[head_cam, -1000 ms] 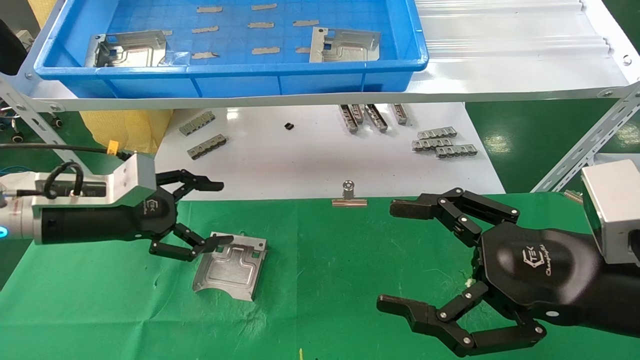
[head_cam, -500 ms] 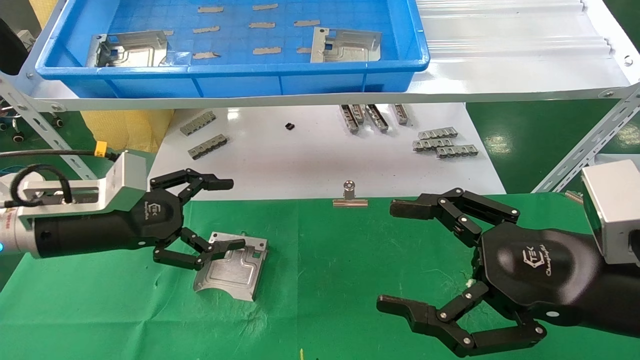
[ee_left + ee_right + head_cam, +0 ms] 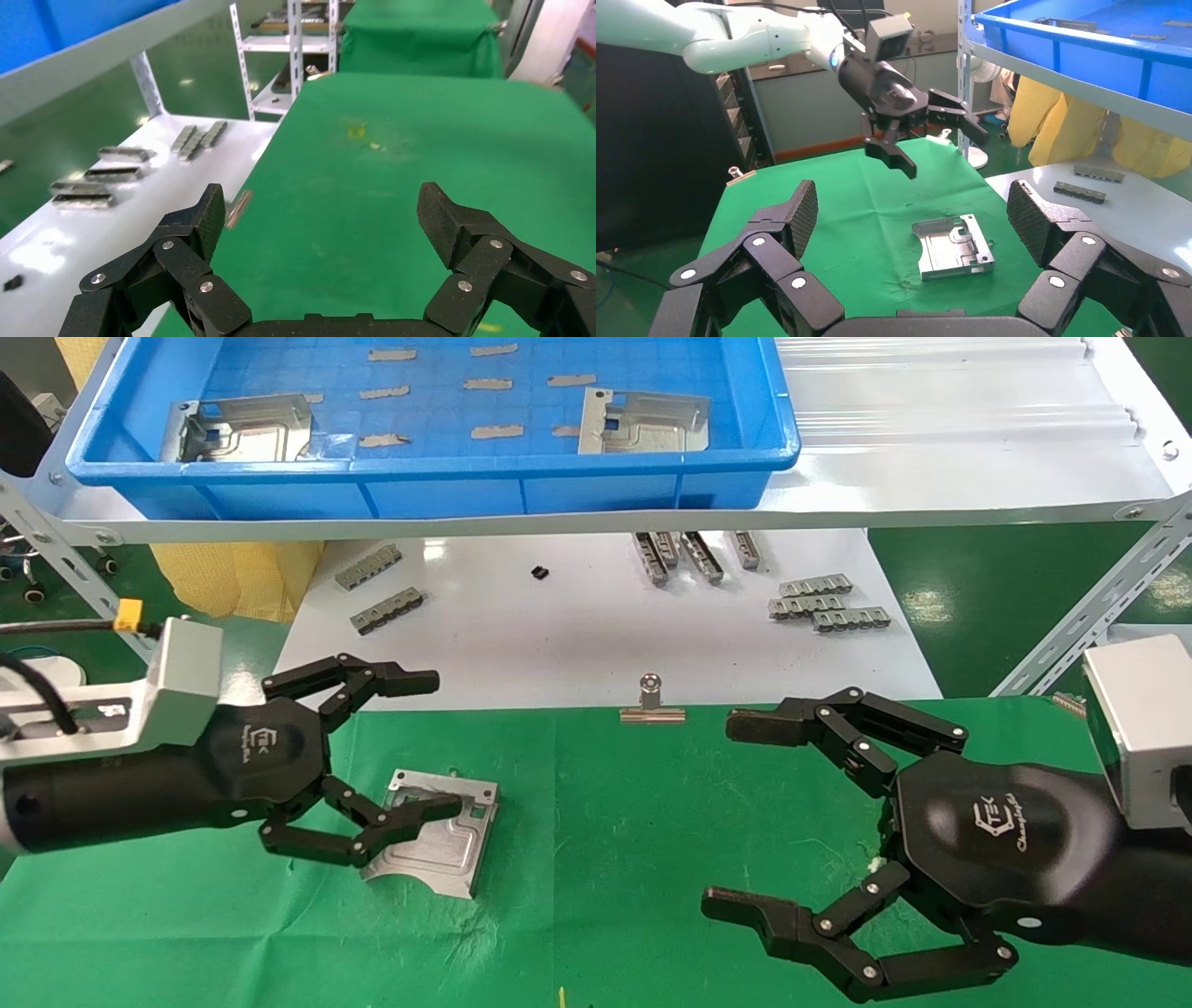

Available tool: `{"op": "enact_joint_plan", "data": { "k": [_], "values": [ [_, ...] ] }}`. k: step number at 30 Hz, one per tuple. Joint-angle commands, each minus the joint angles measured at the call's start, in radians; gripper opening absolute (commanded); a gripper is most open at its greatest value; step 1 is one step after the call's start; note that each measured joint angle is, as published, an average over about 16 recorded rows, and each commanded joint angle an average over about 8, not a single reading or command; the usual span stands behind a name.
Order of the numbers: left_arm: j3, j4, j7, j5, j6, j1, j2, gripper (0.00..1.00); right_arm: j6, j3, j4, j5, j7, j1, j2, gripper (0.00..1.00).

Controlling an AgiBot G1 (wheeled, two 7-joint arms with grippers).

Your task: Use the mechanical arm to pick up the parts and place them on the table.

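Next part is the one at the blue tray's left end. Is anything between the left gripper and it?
Yes. The left gripper, open above the green table, sits below the white shelf, whose front edge and the blue tray wall lie between it and that part.

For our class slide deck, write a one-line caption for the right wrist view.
Left gripper hangs open above a metal part lying on the green table.
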Motion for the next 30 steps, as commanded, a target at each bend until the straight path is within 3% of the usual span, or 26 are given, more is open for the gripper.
{"op": "enact_joint_plan", "data": {
  "k": [1,22,30],
  "values": [
    [-0.019,-0.041,-0.025,-0.012,-0.003,0.023,-0.012,1.0,0.0,0.0,0.0,0.0,0.0,0.0,0.0,1.0],
    [-0.22,-0.474,-0.293,-0.137,-0.038,0.263,-0.144,1.0,0.0,0.0,0.0,0.0,0.0,0.0,0.0,1.0],
    [-0.266,-0.575,-0.347,-0.167,-0.045,0.317,-0.174,1.0,0.0,0.0,0.0,0.0,0.0,0.0,0.0,1.0]
  ]
}}
